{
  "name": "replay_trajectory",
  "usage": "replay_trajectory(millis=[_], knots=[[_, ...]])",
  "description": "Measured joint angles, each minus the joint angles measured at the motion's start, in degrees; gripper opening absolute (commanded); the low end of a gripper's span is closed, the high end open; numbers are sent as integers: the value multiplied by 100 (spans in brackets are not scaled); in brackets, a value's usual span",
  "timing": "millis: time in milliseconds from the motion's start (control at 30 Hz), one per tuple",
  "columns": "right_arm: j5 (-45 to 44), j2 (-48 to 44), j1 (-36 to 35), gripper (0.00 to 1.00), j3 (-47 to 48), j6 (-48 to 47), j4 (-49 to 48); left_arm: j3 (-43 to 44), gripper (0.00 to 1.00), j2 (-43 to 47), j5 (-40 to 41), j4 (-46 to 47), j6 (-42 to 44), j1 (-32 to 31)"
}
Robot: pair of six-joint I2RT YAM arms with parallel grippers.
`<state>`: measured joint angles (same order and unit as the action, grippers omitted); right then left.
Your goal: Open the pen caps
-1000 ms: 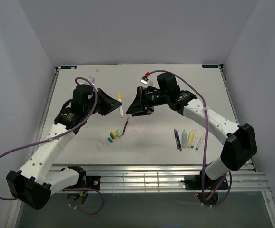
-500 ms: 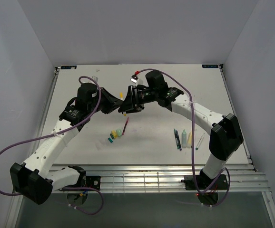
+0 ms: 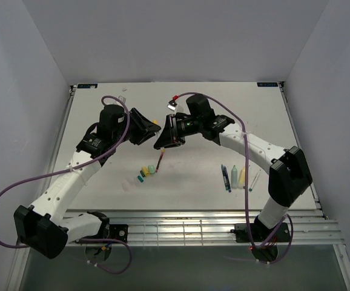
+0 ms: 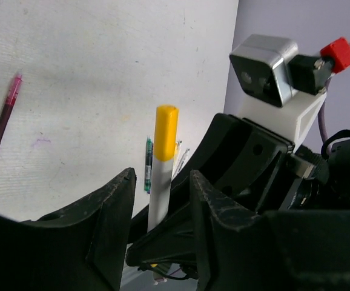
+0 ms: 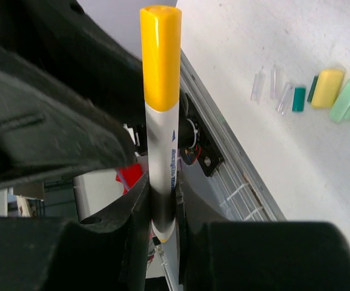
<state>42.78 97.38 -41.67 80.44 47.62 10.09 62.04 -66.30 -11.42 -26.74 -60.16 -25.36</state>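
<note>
While the right fingers [image 5: 129,221] clamp the slim white plastic pen [image 5: 161,154], the parted left fingers [image 4: 111,212] astride it should pinch its stubby yellow cap [image 4: 166,130], pulling axially.

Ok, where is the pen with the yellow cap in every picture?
Top external: the yellow-capped pen is just left of centre, between both arms' jaws.
Left wrist: the pen stands upright mid-picture.
Right wrist: the pen stands upright, centre-left.
Shared landmark: the pink pen on the table, only its tip showing in the right wrist view.
</note>
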Motion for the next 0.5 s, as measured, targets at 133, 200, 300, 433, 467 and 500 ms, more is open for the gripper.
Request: replay_trajectory(millis=[133, 200, 300, 433, 467, 500], knots=[[125, -391, 0, 8, -570, 79, -136, 72, 50, -138, -17, 28, 103, 0], [199, -555, -9, 8, -787, 166, -245, 72, 49, -175, -35, 39, 136, 0], [334, -691, -9, 8, -951, 295, -442, 72, 44, -236, -116, 136, 168, 2], [474, -702, -9, 8, -1012, 479, -754, 72, 35, -343, -326, 358, 186, 0], [509, -702, -9, 8, -1016, 522, -815, 70, 32, -365, -385, 417, 186, 0], [533, -702, -9, 8, -1019, 562, -863, 70, 29, -382, -442, 485, 195, 0]])
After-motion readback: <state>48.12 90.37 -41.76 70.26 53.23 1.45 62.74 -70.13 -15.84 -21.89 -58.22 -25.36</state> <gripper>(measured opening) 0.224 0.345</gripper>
